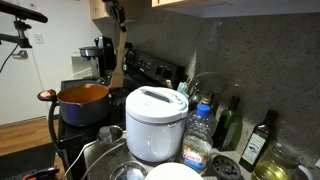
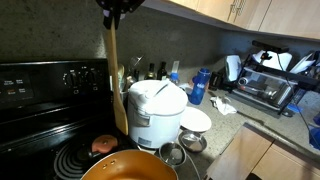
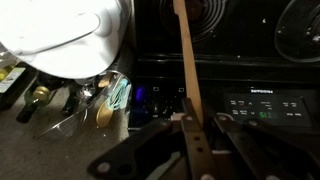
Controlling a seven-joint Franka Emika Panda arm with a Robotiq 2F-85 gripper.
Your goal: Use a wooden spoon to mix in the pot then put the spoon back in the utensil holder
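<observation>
My gripper (image 1: 116, 14) is high above the stove, shut on the top of the wooden spoon (image 1: 118, 55). The spoon hangs straight down, bowl lowest, above the back of the stove. It also shows in an exterior view (image 2: 115, 80) below the gripper (image 2: 118, 10). In the wrist view the handle (image 3: 186, 60) runs up from between the fingers (image 3: 196, 128). The orange-red pot (image 1: 83, 97) sits on a burner, apart from the spoon, and shows at the bottom edge of an exterior view (image 2: 130, 168). A clear utensil holder (image 3: 108, 95) with several utensils stands beside the white cooker.
A white domed cooker (image 1: 155, 122) (image 2: 158, 110) stands next to the stove. A steel pot (image 2: 172, 154) and a white bowl (image 2: 194, 120) lie in front of it. Bottles (image 1: 228, 122) line the backsplash. The stove's control panel (image 2: 60, 78) is behind the spoon. A dish rack (image 2: 268, 88) is further along.
</observation>
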